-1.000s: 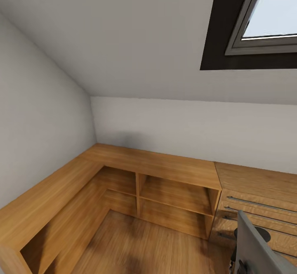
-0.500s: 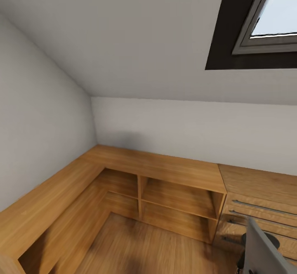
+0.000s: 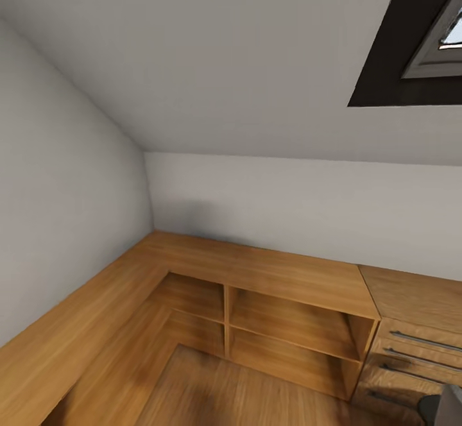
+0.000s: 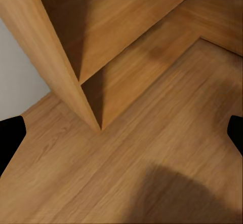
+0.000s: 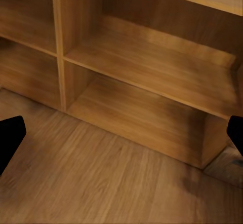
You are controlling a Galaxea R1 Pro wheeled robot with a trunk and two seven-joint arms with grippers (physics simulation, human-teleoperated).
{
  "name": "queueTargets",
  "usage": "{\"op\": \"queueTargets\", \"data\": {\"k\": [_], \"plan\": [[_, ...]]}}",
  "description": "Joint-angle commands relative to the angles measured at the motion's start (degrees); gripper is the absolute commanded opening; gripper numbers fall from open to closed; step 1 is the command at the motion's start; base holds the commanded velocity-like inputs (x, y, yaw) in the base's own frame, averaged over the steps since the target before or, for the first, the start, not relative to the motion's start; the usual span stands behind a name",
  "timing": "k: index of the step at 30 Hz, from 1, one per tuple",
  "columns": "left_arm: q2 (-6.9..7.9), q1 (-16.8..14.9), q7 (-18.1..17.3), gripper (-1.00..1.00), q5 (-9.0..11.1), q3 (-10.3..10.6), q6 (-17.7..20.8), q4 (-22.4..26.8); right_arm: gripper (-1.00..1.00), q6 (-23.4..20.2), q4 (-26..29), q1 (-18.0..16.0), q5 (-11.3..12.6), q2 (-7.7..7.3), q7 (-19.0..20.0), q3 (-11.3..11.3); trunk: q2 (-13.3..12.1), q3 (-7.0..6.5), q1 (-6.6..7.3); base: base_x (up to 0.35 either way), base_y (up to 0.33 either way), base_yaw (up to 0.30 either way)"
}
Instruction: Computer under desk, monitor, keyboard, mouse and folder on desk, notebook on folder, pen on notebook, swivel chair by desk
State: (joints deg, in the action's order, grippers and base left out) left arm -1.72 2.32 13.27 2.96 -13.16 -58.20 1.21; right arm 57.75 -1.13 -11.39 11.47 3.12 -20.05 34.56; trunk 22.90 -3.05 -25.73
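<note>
The whole head view has slid rightward in the frame since a second ago: the skylight (image 3: 436,47) has drifted toward the upper right corner, the drawer unit (image 3: 410,349) toward the lower right, and the grey shape that stood at the lower right edge is now almost out of frame. That is the camera turning left, not the furniture moving.

Ahead is a low L-shaped wooden shelf unit (image 3: 256,272) running along two white walls under a sloped ceiling, its open cubbies empty, with a plank floor (image 3: 212,394) in front. None of the task's things is in sight here: no black-topped desk, no monitor, keyboard, mouse, folder or chair that can be made out, so the robot is probably turning to find them.

The left gripper (image 4: 121,130) hangs over the floor near the end of a shelf panel (image 4: 61,62), its dark fingertips at opposite edges of the frame, spread wide and empty. The right gripper (image 5: 121,138) is likewise spread wide with nothing between its fingers, facing the cubbies (image 5: 152,72). Both arms look carried low and idle for travel.
</note>
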Motion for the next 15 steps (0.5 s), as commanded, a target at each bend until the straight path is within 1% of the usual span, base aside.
{"op": "queueTargets", "data": {"k": [1, 5, 8, 11, 15], "plan": [[-0.04, 0.1, -0.1, 1.0, 0.3, 0.1, 0.0, 0.1, 1.0, 0.2, -0.1, 0.0, 0.5, 0.04, -0.1, 0.5, 0.0, 0.0, -0.05, 0.3, 0.198, 0.0], [-0.1, 0.1, -0.2, 1.0, 0.3, 0.1, 0.3, 0.1, 1.0, 0.0, -0.1, 0.0, 0.5, 0.04, -0.1, 0.5, 0.0, 0.0, -0.05, 0.299, 0.207, -0.038], [-0.12, 0.1, -0.1, 1.0, 0.3, 0.1, 0.4, 0.1, 1.0, 0.0, -0.1, 0.0, 0.5, 0.03, -0.1, 0.5, 0.0, 0.0, -0.05, 0.23, 0.138, -0.187], [-0.13, 0.1, -0.1, 1.0, 0.3, 0.1, 0.4, 0.1, 1.0, 0.0, -0.1, 0.0, 0.5, -0.01, -0.1, 0.5, 0.0, 0.0, -0.05, 0.087, 0.043, -0.246], [-0.1, 0.1, -0.1, 1.0, 0.3, 0.1, 0.4, 0.1, 1.0, -0.1, -0.1, 0.0, 0.5, -0.04, -0.1, 0.5, 0.0, 0.0, -0.05, 0.02, 0.01, -0.261]]}}
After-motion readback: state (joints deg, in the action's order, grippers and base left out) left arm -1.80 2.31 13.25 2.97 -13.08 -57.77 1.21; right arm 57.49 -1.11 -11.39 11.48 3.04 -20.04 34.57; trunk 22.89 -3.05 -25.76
